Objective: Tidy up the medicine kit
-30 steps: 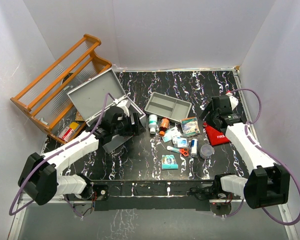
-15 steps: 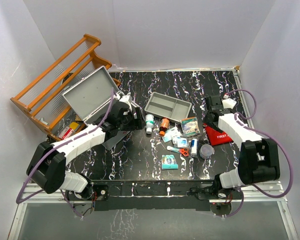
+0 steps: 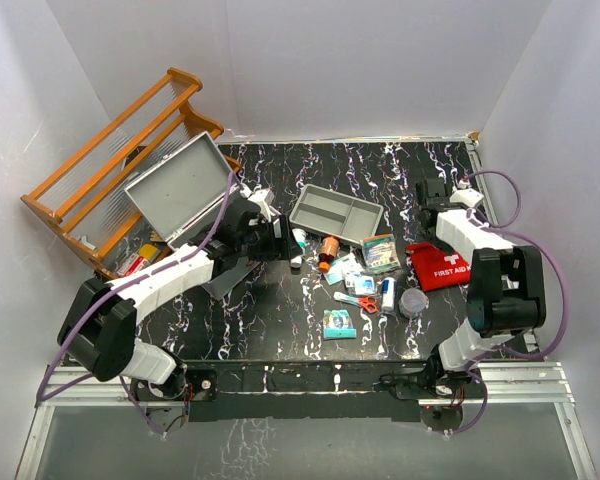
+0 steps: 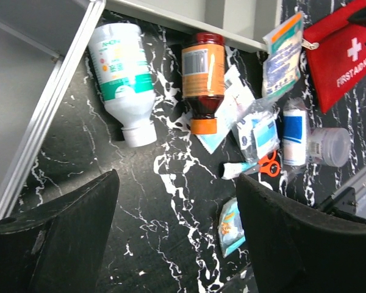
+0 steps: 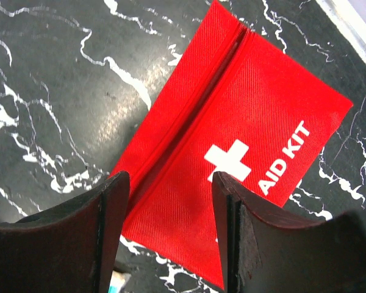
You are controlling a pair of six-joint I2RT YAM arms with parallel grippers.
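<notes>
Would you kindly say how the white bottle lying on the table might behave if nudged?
Lying on its side and seemingly cylindrical, the white bottle would probably roll; its smooth plastic looks somewhat slippery to grip.

Your medicine kit [image 3: 180, 185] is matt grey metal, the lid smooth and dull. The table [image 3: 280, 320] under it is glossy black with white veining (a marble look, with glare in places). The red pouch [image 5: 250, 116] is finely ribbed woven cloth. The rack [image 3: 185, 80] is varnished orange-brown wood. The white bottle [image 4: 123, 73] is smooth plastic, and the amber bottle [image 4: 201, 79] shines.
</notes>
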